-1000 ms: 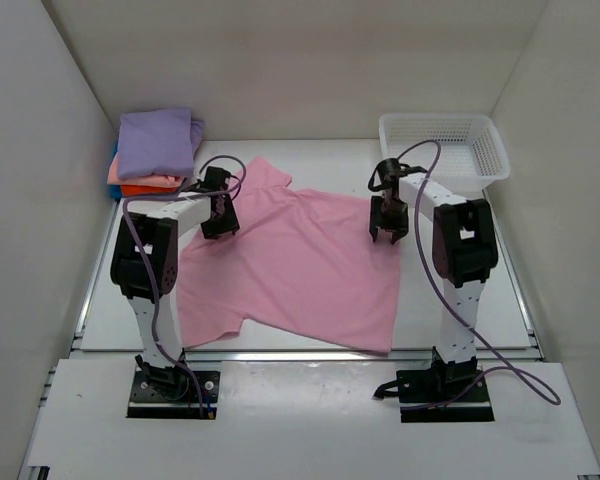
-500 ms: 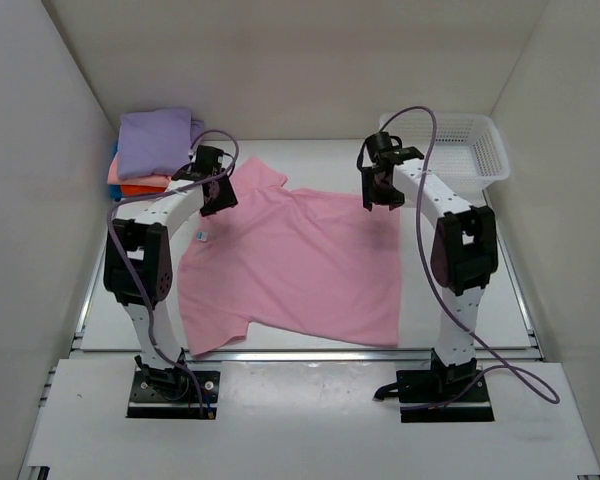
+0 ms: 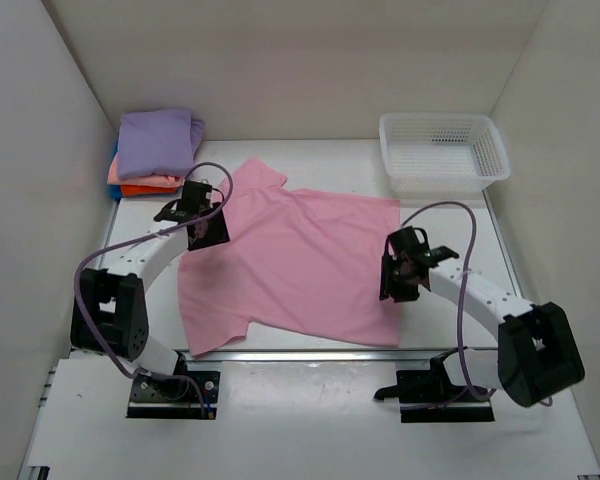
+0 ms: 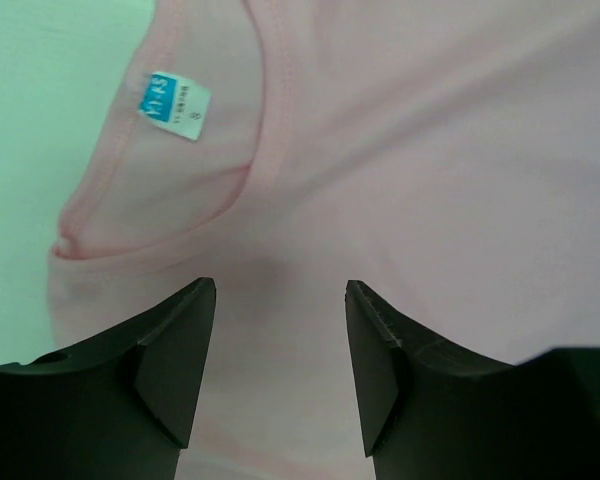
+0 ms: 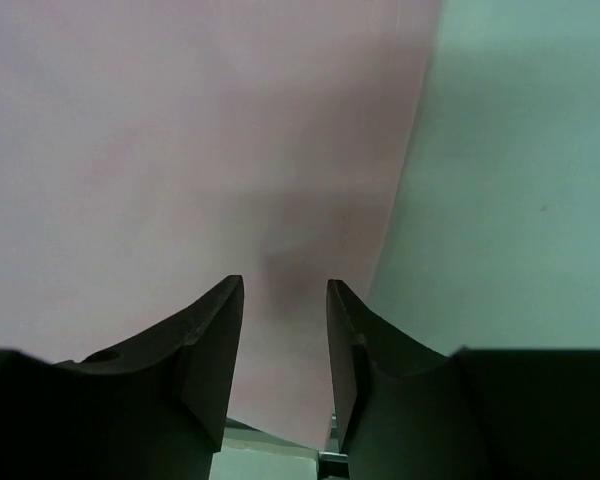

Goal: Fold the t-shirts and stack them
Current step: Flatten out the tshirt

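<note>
Shirt status: pink shirt [image 3: 300,260] lies spread flat mid-frame on the bench [image 3: 485,235], not yet folded. Long axis runs left-right in the top view, collar at left, hem at right. My left end effector [image 3: 206,228] hovers over the collar, jaws apart, nothing held. Its wrist view shows the neck label [image 4: 173,105] at upper left. My right end effector [image 3: 396,284] sits over the hem edge near the shirt's lower right corner, also spread and empty, with bare bench just right of it. Each arm is nearest its own end, so likely a two-ended pinch next. Folded stack [image 3: 155,150] is upper left, basket [image 3: 443,182] upper right.
</note>
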Tool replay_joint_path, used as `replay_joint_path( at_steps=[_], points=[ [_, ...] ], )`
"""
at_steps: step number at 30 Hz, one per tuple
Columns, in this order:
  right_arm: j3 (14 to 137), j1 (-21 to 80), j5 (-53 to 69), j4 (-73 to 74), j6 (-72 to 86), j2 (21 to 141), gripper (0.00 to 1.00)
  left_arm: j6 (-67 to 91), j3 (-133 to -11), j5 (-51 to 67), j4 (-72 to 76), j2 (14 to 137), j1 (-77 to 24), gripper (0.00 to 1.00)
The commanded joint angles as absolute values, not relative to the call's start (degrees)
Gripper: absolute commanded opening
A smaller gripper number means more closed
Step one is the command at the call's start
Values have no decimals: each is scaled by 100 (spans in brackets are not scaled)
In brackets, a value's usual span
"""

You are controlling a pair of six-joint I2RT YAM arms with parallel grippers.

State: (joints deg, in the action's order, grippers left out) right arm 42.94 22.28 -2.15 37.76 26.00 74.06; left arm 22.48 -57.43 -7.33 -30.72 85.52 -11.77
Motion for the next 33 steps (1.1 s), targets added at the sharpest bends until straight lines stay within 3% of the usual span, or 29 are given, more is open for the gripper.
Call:
replay_joint_path(
  at_steps=[1,9,14,28,33],
  points=[
    [3710,2189,474,2716,3295,6873,36,2258,-6159,-624,-2461,8867,-1441,66],
    [3041,2021,1133,1986,3296,6739,30,2680,-7408,-659,-2846,10782,-1459,63],
    [3330,1933,827,2416,3050,7645,12,2628,-7594,-686,-3235,11267,-1433,64],
    [5316,1196,-131,3322,1847,9421,13,2645,-6961,-607,-2989,10960,-1072,65],
    [5774,1125,-62,3357,1503,9852,14,2549,-7775,-712,-3163,11451,-1212,65]
  ],
)
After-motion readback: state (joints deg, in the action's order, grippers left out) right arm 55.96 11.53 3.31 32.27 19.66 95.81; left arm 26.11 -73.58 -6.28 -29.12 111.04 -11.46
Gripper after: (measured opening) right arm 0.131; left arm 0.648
